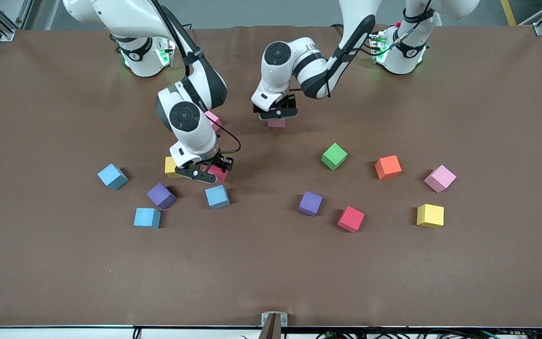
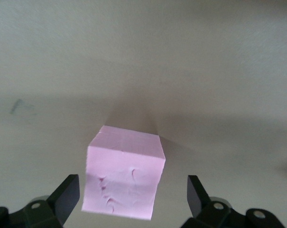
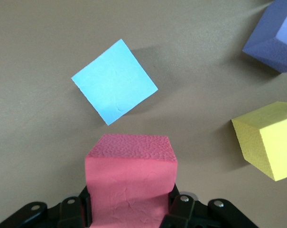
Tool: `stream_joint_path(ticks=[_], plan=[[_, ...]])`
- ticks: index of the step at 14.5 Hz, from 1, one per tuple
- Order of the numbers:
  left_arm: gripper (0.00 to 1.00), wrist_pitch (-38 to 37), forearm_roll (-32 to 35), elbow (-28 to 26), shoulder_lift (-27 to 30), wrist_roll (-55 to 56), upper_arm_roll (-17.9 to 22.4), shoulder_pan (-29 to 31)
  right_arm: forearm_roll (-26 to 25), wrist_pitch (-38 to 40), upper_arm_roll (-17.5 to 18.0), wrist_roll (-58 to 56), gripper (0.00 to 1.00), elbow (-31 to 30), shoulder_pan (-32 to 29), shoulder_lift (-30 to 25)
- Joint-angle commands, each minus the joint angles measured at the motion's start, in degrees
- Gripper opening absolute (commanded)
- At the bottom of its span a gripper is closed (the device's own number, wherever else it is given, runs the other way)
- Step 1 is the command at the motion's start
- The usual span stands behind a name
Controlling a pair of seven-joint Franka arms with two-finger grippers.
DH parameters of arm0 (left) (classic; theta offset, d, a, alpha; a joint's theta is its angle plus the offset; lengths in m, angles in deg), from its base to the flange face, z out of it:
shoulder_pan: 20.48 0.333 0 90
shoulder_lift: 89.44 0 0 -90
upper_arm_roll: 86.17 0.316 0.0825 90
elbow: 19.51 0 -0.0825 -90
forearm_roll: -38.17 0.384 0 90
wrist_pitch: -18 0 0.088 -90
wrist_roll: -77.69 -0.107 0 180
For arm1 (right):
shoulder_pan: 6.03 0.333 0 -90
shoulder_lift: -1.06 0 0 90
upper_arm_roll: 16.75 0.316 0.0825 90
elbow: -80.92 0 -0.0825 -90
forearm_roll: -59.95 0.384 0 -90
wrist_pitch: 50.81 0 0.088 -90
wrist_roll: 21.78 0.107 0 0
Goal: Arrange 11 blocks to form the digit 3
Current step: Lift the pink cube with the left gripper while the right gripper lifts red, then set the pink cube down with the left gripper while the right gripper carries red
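The brown table cover (image 1: 440, 282) carries loose matte foam cubes in two scatters. Toward the left arm's end lie a green cube (image 1: 334, 156), an orange cube (image 1: 388, 167), a pale pink cube (image 1: 440, 178), a yellow cube (image 1: 430, 215), a purple cube (image 1: 310, 203) and a red cube (image 1: 351, 219), all apart from one another. Toward the right arm's end lie three light blue cubes – one (image 1: 112, 176) outermost, one (image 1: 147, 218) nearest the front camera, one (image 1: 217, 196) just beside the right gripper (image 1: 205, 172) – plus a second purple cube (image 1: 161, 195) and a second yellow cube (image 1: 171, 166) half hidden by that arm. The right gripper's fingers are clamped on a red foam cube (image 3: 130, 180); the front view shows only a sliver of it, while the right wrist view shows its top and front face, with a light blue cube (image 3: 115, 81), the purple one (image 3: 273, 40) and the yellow one (image 3: 271, 140) around it. Another pink cube (image 1: 212, 120) peeks out by the right arm's wrist. The left gripper (image 1: 276, 113) hangs over a pink foam cube (image 1: 276, 123) near mid-table; the left wrist view shows that cube (image 2: 124, 178) resting on the cover between wide-spread fingers (image 2: 65, 194) (neither touches it). No bars of the digit are formed – there are no containers here.
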Motion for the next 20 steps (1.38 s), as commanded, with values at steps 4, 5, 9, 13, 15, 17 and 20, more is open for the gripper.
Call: stream_joint_path(ticks=[4,5,9,13,15,17,20], plan=[[1.00,-4.49,1.19,-0.51,7.56,1.49,-0.02,6.09,0.81,-1.88,0.61,9.24,0.26,-3.00,0.98,-0.19],[1.00,-4.49,1.19,-0.42,7.83,1.23,-0.02,8.46,0.90,-3.90,0.70,12.66,0.26,-4.58,1.42,-0.28],[1.00,-5.80,1.27,3.35,7.13,-0.79,-0.02,17.25,1.25,-9.01,2.28,25.67,0.26,-11.44,3.80,-2.64],[1.00,-7.21,0.75,2.93,6.61,0.78,-0.02,23.67,7.13,-10.42,3.52,38.23,0.26,-15.14,7.57,-5.90],[1.00,-9.23,0.75,2.04,6.43,1.66,0.16,24.47,7.31,-10.51,3.52,45.88,0.26,-16.10,9.85,-6.69],[1.00,-9.33,1.27,0.11,6.34,1.58,0.16,26.66,7.31,-10.43,3.52,51.08,0.27,-18.12,11.00,-8.36],[1.00,-9.24,1.27,-0.51,4.94,2.45,0.16,26.94,7.31,-10.42,3.52,61.96,0.28,-19.62,13.11,-8.98]])
